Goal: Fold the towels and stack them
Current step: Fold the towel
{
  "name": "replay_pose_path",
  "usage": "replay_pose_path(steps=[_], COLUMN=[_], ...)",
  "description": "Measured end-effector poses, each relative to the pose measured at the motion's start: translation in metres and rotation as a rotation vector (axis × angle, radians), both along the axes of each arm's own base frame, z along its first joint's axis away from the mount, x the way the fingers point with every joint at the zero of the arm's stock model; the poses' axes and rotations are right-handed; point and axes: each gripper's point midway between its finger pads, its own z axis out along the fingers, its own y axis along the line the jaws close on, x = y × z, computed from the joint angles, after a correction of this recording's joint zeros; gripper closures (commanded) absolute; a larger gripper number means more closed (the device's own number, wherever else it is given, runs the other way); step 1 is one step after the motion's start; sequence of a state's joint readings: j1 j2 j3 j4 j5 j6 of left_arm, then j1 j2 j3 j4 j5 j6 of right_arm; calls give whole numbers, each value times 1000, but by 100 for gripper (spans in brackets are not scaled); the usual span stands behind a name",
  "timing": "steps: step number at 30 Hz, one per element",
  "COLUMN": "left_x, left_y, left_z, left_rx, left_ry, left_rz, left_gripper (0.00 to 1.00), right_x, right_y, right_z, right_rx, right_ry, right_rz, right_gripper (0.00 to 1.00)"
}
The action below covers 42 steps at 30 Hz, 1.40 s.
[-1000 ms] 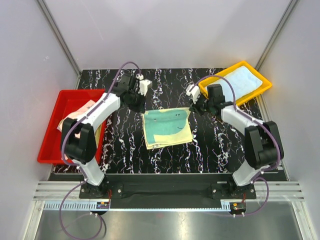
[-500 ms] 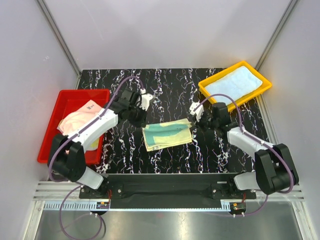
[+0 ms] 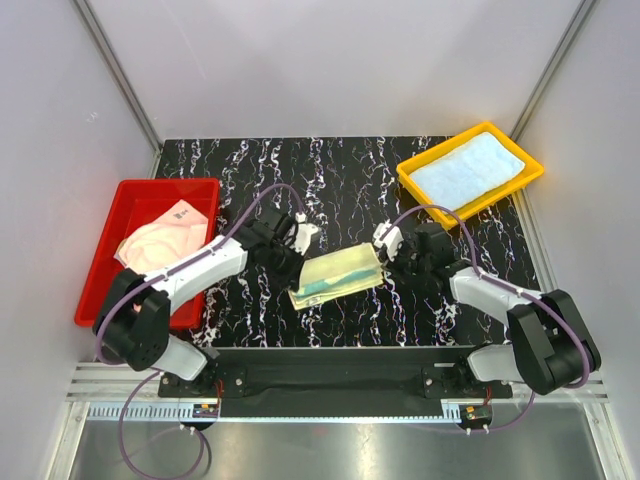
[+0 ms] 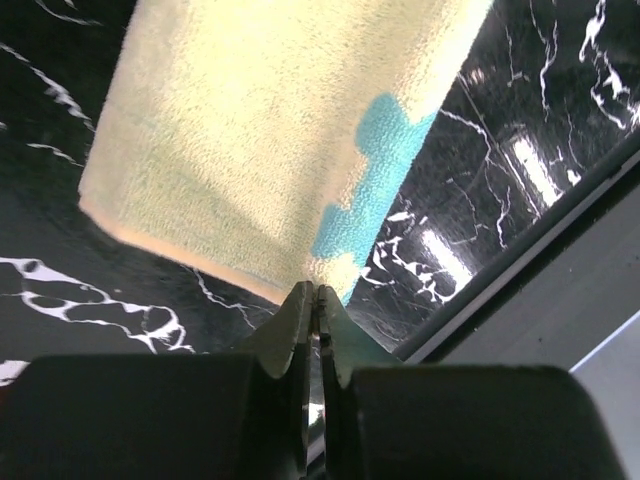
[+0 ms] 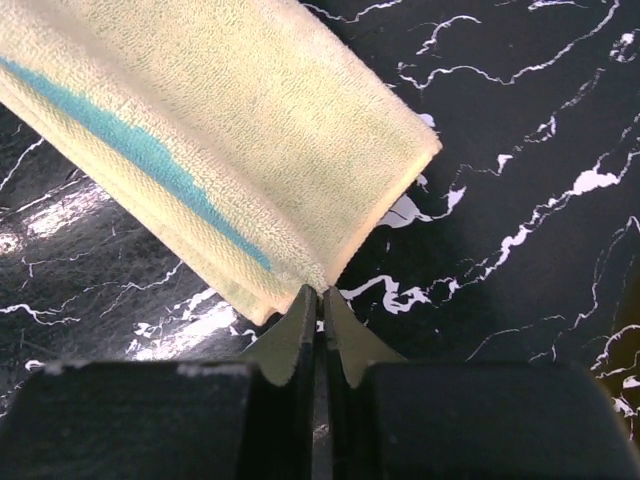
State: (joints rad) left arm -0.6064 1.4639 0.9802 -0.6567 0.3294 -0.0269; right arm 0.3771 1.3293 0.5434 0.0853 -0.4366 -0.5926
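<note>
Yellow-green towel (image 3: pixel 338 277) now a narrower fold; left pincer (image 4: pixel 317 290) and right pincer (image 5: pixel 321 292) tight on its corners.

Red tray (image 3: pixel 98 290) at left edge of black marbled tabletop (image 3: pixel 340 170); yellow tray (image 3: pixel 487 126) at far right corner.

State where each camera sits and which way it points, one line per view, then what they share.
Top external: above and behind the arms, looking down on the table; left arm and right arm show whole.
Left wrist: on the left arm, looking along the left gripper at the yellow towel.
Right wrist: on the right arm, looking along the right gripper at the towel's other end.
Shared: all see the yellow towel.
</note>
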Motion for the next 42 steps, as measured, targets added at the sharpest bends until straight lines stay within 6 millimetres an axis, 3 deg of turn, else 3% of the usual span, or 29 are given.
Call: replay_pose_path(steps=[1,8,10,13,17,18,20,21,25,29,35,42], left_x=[-4,-22,-27,-28,-19,-16,-10,-7,-3,-7,-11,-6], left_y=[-1,2,4,3,-8,-11,-19,-22,-25,-18,-11,-19], left_z=[-2,-8,-4,11,24,22,16,9,-26,-44,-57,-54], left_rx=[8,81,89,65,-1,-11,-29,-31,9,48,7,-54], left_ry=[11,53,58,33,-13,-12,0,15,80,105,101,106], left_rz=[-7,-7,-3,7,39,51,86,108,223,340,469,537], left_gripper=[92,72,63,61,59,59,62,63,64,64,61,55], right_x=[-1,-23,-25,-29,-29,-28,-23,-20,8,35,8,11], right_y=[2,16,16,15,18,21,27,30,51,69,52,43], right_z=[-1,-10,-9,-3,20,27,39,44,49,24,-42,-40], right_rx=[-4,-31,-38,-33,9,27,74,97,157,181,176,242], right_ry=[2,73,86,98,79,75,100,125,333,532,874,956], right_rz=[4,75,76,67,61,58,20,-6,-151,-295,-477,-561], right_gripper=[81,58,57,54,45,47,59,73,100,100,100,100])
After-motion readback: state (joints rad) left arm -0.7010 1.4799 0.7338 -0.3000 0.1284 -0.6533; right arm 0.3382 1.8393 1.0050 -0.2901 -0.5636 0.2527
